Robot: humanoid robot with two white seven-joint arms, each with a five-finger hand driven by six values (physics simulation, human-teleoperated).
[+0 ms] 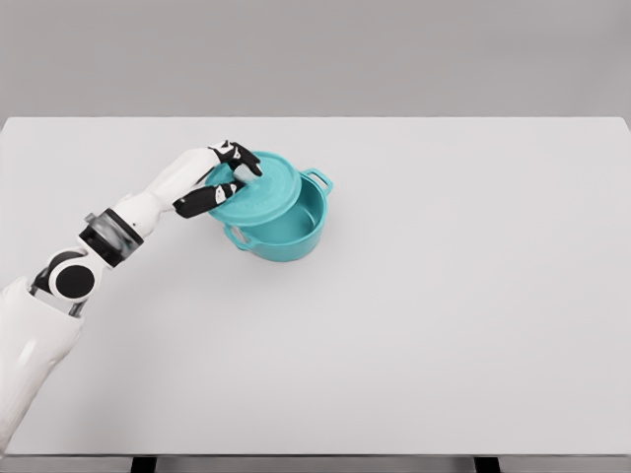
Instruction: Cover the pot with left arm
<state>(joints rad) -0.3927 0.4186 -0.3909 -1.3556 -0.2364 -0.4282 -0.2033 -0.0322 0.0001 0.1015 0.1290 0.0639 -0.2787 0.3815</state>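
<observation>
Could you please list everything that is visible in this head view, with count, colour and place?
pot: one, teal, on the table left of centre, partly uncovered, handles on its sides.
lid: one, teal, tilted over the pot's left rim, held from above.
table: one, white, fills most of the view.
left arm: one, white, enters from the lower left.
left hand: one, black and white fingers, grasping the lid.
right arm: not in view.
</observation>
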